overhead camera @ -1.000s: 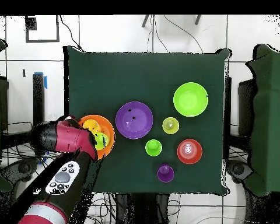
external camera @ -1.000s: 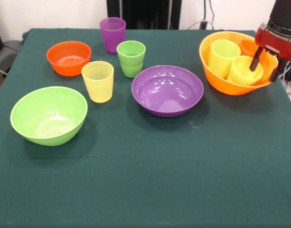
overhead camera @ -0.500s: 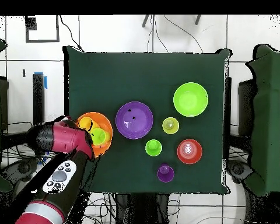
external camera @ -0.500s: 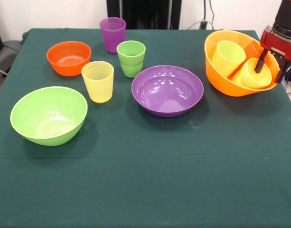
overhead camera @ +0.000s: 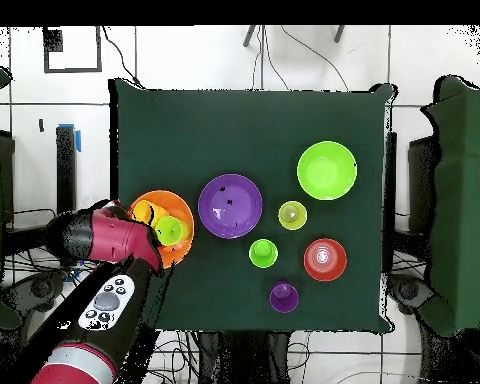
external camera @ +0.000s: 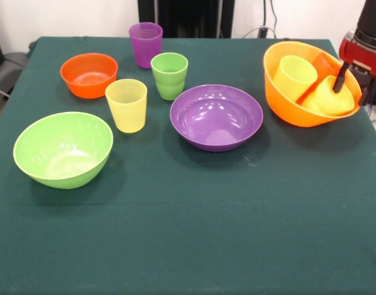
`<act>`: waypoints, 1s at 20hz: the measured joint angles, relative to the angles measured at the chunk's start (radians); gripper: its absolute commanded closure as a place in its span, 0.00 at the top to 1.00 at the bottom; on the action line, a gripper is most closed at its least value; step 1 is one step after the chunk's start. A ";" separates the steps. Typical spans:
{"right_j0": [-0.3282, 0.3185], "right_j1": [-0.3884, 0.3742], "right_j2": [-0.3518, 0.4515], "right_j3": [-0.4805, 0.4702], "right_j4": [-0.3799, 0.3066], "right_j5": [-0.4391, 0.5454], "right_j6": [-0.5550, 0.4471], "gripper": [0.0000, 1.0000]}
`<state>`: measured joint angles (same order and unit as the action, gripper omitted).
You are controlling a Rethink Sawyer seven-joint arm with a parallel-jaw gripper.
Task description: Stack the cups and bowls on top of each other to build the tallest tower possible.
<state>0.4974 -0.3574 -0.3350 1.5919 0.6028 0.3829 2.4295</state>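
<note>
Gripper (external camera: 349, 80) fingers are open astride the right-hand rim of the yellow-orange bowl (external camera: 286, 104), one dark finger (external camera: 341, 77) being seen inside the wall and the other just outside the rim. Compared with a second ago, the bowl is about where it was, still resting on the cloth. The three cups inside are lying tumbled: the lime green cup (external camera: 293, 75) is leaned toward the left, the yellow cup (external camera: 334, 98) is lain over against the right wall, and the orange cup (external camera: 322, 66) is wedged between them at the back. In the overhead view the bowl (overhead camera: 180, 250) is seen at the table's edge, partly covered by the red wrist.

Outward from there nothing has been moved: the purple bowl (external camera: 216, 117), green cup (external camera: 169, 75), pale yellow cup (external camera: 126, 105), purple cup (external camera: 145, 44), orange bowl (external camera: 89, 74) and lime green bowl (external camera: 63, 149) are all apart on the cloth.

No tower has been begun yet. Spilled cups at the table's edge are a risk.
</note>
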 measured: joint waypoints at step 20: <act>-0.254 -0.328 0.108 0.236 -0.084 0.014 0.000 1.00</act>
<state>0.2432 -0.6850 -0.2266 1.8284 0.5186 0.3973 2.4295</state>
